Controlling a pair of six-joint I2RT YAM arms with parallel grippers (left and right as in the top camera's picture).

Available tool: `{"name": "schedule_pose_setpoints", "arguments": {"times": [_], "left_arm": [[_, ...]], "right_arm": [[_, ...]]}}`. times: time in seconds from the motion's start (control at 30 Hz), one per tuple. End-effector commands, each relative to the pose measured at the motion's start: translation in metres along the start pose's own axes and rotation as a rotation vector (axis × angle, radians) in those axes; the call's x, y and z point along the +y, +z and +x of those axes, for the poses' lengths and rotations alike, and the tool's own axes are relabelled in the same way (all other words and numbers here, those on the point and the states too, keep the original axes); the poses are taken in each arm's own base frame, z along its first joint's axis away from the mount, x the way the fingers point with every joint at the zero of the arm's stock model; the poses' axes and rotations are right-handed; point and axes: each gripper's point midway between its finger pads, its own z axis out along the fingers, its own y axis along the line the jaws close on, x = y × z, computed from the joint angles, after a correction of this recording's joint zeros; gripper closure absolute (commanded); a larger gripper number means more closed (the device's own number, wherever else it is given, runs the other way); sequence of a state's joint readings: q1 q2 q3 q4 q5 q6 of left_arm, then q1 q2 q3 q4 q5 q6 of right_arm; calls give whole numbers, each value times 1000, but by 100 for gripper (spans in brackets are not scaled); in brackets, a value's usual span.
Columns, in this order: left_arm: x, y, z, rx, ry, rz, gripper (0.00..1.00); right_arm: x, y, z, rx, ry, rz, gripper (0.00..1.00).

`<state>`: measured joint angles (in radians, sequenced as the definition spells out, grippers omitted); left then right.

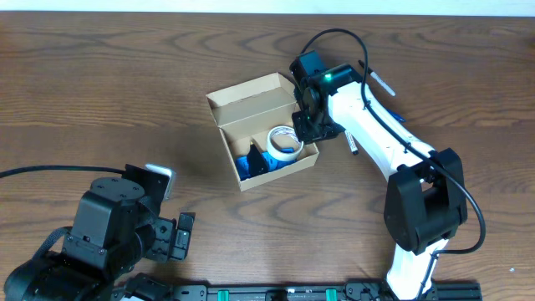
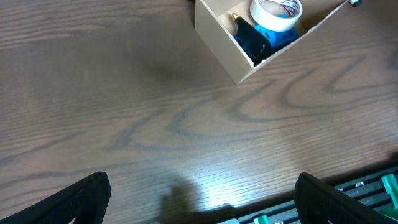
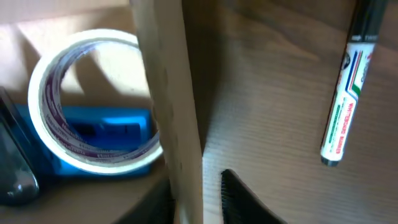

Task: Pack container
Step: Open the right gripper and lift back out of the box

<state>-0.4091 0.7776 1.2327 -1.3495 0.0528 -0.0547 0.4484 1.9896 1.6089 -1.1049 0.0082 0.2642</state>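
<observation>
Two-arm station seen from above and from each wrist. The container point(image 1: 280, 170), a tan cardboard box, sits open near the middle of the wooden counter point(image 1: 100, 84), its flap lid point(image 1: 251, 94) folded back on the far side. Inside lie a roll of white tape point(image 1: 284, 142), resting against the right-hand wall, and a blue object point(image 1: 249, 163) partly beneath and beside it. The right arm point(image 1: 376, 138) reaches from its base at the near right edge diagonally forward and leftward, its wrist bent down so that the right gripper point(image 1: 306, 124) hangs over the container's right wall. In the right wrist view that wall runs upright between the jaws, which are spread to either side of it; a narrow gap shows between the outer finger point(image 3: 239, 199) and the cardboard, while the inner side is in shadow. A green-and-white marker point(image 3: 345, 106) lies on the counter outside the box, near that wall but apart from it. The left arm point(image 1: 104, 226) is folded low at the near left corner, well apart from the container; the left gripper point(image 2: 202, 180) points toward the box across bare wood, jaws wide apart and holding nothing.
</observation>
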Motion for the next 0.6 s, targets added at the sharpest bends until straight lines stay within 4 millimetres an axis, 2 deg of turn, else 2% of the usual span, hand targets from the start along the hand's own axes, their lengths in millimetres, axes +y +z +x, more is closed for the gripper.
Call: {"name": "schedule_pose_setpoints", "arguments": {"times": [0.0,0.2,0.33,0.57], "left_arm": [[0,-4,-3,-14,4,-1,5],[0,-4,-3,-14,4,0,5],[0,-4,-3,-14,4,0,5],[0,-4,-3,-14,4,-1,5]], "right_arm": [[5,1,-1,-13,104,-1,86],[10,1,-1,-35,216,31,98],[20,0,-1,-47,235,30,98],[21,0,0,-62,189,66,96]]}}
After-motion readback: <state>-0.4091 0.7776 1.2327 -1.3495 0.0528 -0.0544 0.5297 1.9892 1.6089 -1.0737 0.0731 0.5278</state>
